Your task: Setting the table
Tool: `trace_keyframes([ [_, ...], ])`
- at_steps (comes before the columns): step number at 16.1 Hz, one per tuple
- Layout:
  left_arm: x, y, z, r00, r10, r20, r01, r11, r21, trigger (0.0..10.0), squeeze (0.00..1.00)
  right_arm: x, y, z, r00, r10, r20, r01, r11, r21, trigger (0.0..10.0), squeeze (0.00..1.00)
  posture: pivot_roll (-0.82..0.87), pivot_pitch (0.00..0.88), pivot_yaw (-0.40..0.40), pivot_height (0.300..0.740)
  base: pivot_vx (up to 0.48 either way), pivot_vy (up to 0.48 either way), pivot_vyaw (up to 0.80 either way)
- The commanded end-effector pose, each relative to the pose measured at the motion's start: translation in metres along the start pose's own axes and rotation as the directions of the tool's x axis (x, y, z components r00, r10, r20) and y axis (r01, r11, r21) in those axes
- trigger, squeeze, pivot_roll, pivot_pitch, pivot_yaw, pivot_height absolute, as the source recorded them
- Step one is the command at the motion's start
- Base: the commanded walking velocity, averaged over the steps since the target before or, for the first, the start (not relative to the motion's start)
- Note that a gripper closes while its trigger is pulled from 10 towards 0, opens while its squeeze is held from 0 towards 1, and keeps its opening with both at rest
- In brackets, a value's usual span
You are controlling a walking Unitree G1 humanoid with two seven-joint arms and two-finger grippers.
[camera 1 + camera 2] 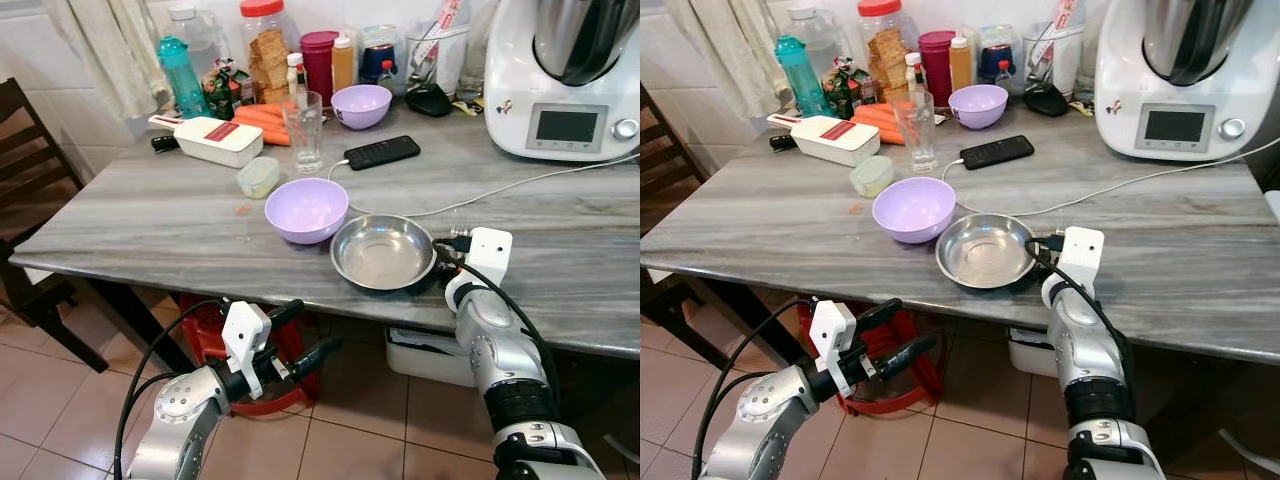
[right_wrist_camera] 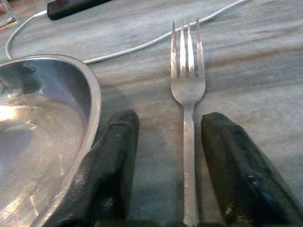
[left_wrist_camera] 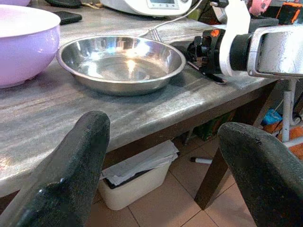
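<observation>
A shiny steel plate [image 1: 383, 252] sits near the front edge of the grey marble table [image 1: 150, 215], touching a purple bowl [image 1: 306, 209] on its left. Just right of the plate, a fork [image 2: 188, 85] lies flat on the table with its tines pointing away from me. My right gripper [image 2: 168, 122] rests low at the table edge, open, one finger on each side of the fork's handle and neither pressing it. My left gripper [image 1: 318, 324] hangs open off the table edge in front of the plate, holding nothing.
At the back stand a drinking glass [image 1: 303, 130], a second purple bowl [image 1: 361, 105], a phone [image 1: 382, 152] on a white cable, jars and bottles, and a white kitchen machine [image 1: 565, 80]. A dark chair [image 1: 30, 200] stands left; a red stool [image 1: 215, 340] sits under the table.
</observation>
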State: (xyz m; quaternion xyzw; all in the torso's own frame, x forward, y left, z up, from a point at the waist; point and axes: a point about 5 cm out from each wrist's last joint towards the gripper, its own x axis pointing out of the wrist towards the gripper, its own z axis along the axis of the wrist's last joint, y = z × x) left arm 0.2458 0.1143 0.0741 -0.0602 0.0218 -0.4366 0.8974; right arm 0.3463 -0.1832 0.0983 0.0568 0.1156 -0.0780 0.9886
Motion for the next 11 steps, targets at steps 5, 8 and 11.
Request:
trace_keyframes([
  [5,0.000,0.000,0.004,1.000,0.003,0.018,-0.004,1.000,0.013,10.0,0.00,-0.002,-0.006,0.002,1.000,-0.022,-0.006,0.022,0.999,0.026,10.0,1.00,-0.16,0.020,0.109,0.740,0.000,0.000,0.00],
  [8,0.000,0.001,0.004,1.000,0.020,0.024,-0.020,1.000,0.011,10.0,0.00,-0.010,-0.010,0.008,0.999,-0.026,0.039,0.025,1.000,0.015,10.0,1.00,-0.16,0.016,0.108,0.740,0.000,0.000,0.00],
  [11,0.000,0.002,0.005,0.998,0.041,0.041,-0.042,0.999,0.008,10.0,0.00,-0.024,-0.012,0.013,0.995,-0.024,0.098,0.026,1.000,-0.010,10.0,1.00,-0.16,0.014,0.105,0.740,0.000,0.000,0.00],
])
